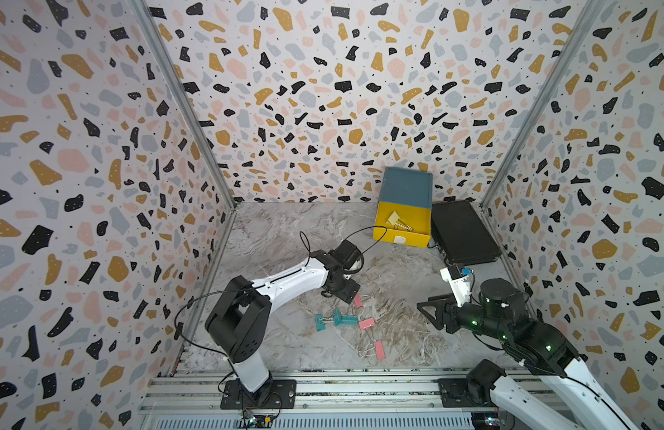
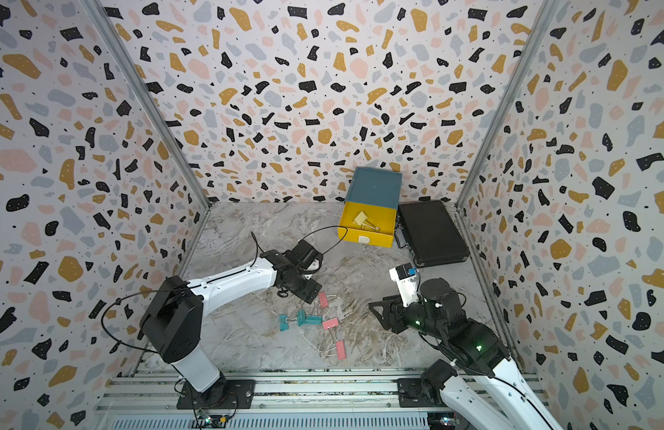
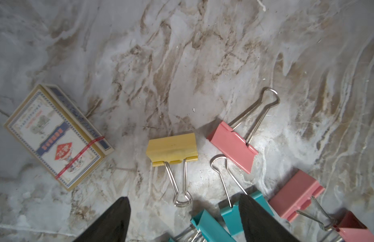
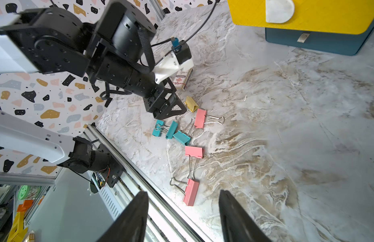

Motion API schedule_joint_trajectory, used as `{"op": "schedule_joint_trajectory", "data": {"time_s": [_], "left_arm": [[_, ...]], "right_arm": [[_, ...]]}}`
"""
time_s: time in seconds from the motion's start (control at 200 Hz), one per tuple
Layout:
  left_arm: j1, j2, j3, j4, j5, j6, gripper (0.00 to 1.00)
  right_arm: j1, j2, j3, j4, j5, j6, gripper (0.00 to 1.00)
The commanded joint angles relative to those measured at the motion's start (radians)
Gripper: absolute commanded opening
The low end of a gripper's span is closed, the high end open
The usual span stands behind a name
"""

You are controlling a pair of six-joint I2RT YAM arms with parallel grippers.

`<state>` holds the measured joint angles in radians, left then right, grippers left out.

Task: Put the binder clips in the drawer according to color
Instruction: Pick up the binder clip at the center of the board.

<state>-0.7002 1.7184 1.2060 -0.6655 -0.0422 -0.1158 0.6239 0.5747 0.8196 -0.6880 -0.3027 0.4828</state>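
Table (image 3: 182, 52): marble top, all the loose stuff sits near its front-middle. The drawer (image 1: 406, 186) stands at the back, just beside the black case (image 1: 460, 232). Its yellow top tray (image 1: 416, 241) is pulled out with yellow clips (image 1: 395, 220) lying inside; the teal fronts below look shut.

Left gripper (image 3: 183, 197) hangs low over the pile, claw apart, nothing in it. Right gripper (image 4: 183, 192) is parked well off to the side, claw apart too, empty.

Card box (image 3: 54, 134) lies near the pile but clear of it. Ignore it.

On the table are three pink clips (image 4: 193, 151), three teal clips (image 4: 171, 130) and one yellow clip (image 3: 172, 146). The yellow one looks like your step in hand, since its tray is open.

In the left wrist view its wire handle loop sits between your fingertips and the body lies farther out. My call:
- Push forward until the fingers straddle the yellow body.
- Don't pinch the wire alone; it would likely swing or slip.
- Mind the pink clip (image 3: 233, 145) just beside the body, and the loose wire handle of a teal clip (image 3: 230, 213) close by. Closing wide could drag either along.
- Come straight down, close on the flat sides, lift clear before you swing to the tray.
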Motion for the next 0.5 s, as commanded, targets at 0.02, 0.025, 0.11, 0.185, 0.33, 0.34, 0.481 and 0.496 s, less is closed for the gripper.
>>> {"op": "schedule_joint_trajectory", "data": {"time_s": [0.02, 0.025, 0.11, 0.185, 0.33, 0.34, 0.481, 0.496], "left_arm": [[0.014, 0.037, 0.002, 0.034, -0.025, 0.0, 0.84], [0.014, 0.037, 0.002, 0.036, -0.025, -0.001, 0.83], [0.027, 0.046, -0.018, 0.074, -0.016, -0.018, 0.81], [0.035, 0.059, -0.024, 0.099, -0.008, -0.024, 0.78], [0.051, 0.089, -0.025, 0.134, 0.02, -0.038, 0.76], [0.051, 0.091, -0.025, 0.137, 0.021, -0.039, 0.76], [0.053, 0.132, -0.014, 0.151, 0.039, -0.05, 0.74], [0.052, 0.135, -0.014, 0.154, 0.04, -0.051, 0.73]], "right_arm": [[0.004, -0.009, 0.011, 0.009, -0.011, 0.016, 0.59], [0.004, -0.009, 0.01, 0.01, -0.011, 0.017, 0.59], [0.004, -0.01, 0.005, 0.016, -0.009, 0.02, 0.59], [0.004, -0.007, 0.002, 0.021, -0.01, 0.023, 0.59], [0.005, -0.007, -0.002, 0.021, -0.008, 0.023, 0.59], [0.004, -0.007, -0.001, 0.022, -0.008, 0.023, 0.59], [0.004, -0.007, -0.002, 0.017, -0.005, 0.022, 0.59], [0.004, -0.007, -0.002, 0.017, -0.005, 0.022, 0.59]]}}
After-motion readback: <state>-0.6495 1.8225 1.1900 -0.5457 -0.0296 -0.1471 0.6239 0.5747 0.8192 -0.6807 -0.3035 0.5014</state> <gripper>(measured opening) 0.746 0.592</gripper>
